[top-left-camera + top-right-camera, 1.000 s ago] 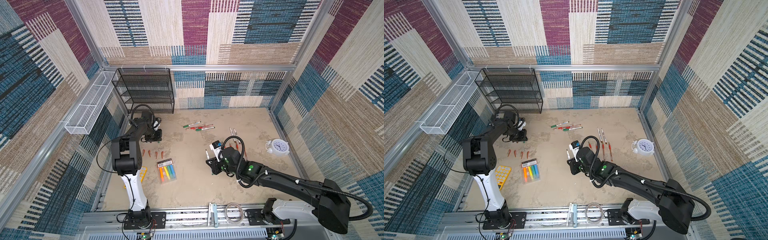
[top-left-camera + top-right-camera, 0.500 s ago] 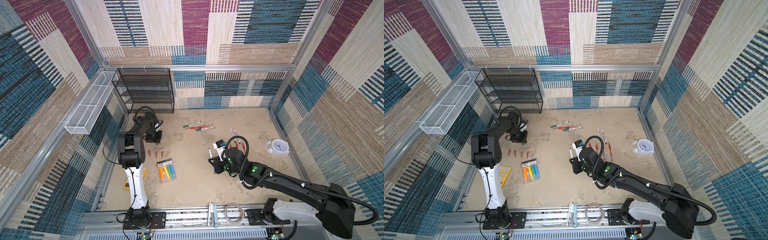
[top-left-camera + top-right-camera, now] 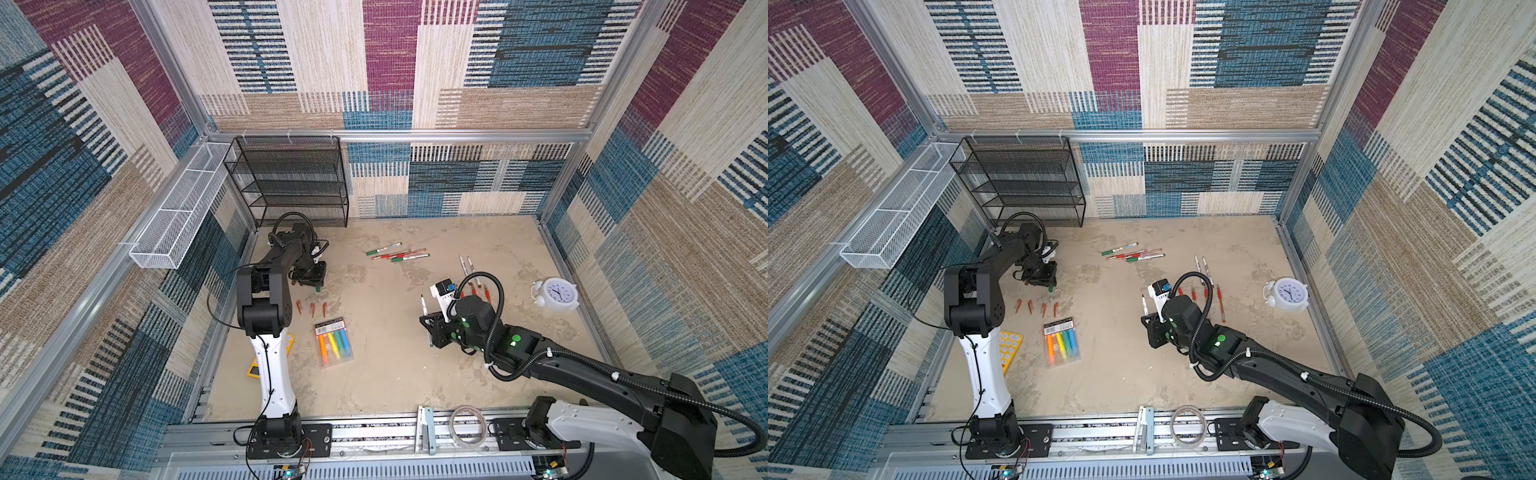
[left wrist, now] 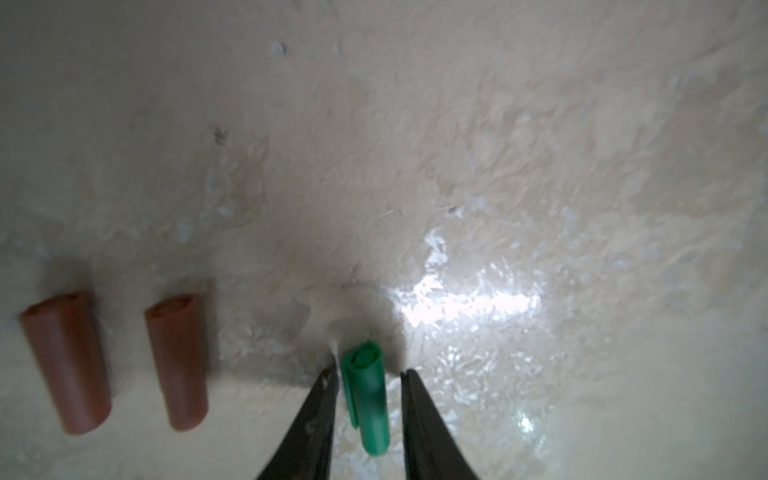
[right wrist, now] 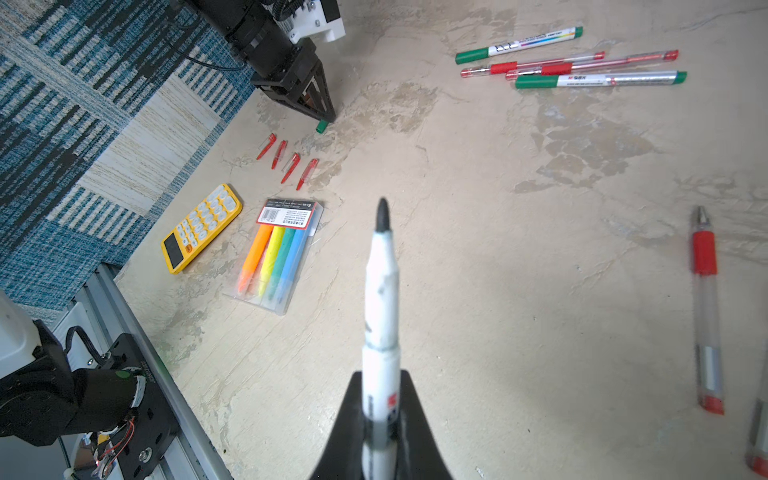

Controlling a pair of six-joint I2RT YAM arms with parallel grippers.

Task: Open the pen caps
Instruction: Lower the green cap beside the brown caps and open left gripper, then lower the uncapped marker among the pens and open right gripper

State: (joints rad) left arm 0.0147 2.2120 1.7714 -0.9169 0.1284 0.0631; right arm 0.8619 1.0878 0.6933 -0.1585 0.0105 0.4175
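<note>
Green pen cap point(image 4: 365, 395) lying loose on the tabletop point(image 3: 374, 374), left of centre in both top views, between the parted jaws of the left tool point(image 4: 370, 372); seemingly placed beside two brown-orange caps point(image 4: 176, 361) to keep removed caps together. Right of centre, right tool point(image 5: 381, 376) clamped on an uncapped white marker point(image 5: 380, 291), tip raised clear of the tabletop, likely to avoid marking.

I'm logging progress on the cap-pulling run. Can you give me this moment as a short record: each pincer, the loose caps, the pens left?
left pincer: open, jaws either side of the green cap lying on the table
right pincer: shut on the white marker, tip bare
red caps: four loose in a row near the green cap
green-capped markers: two, lying with two red pens
</note>
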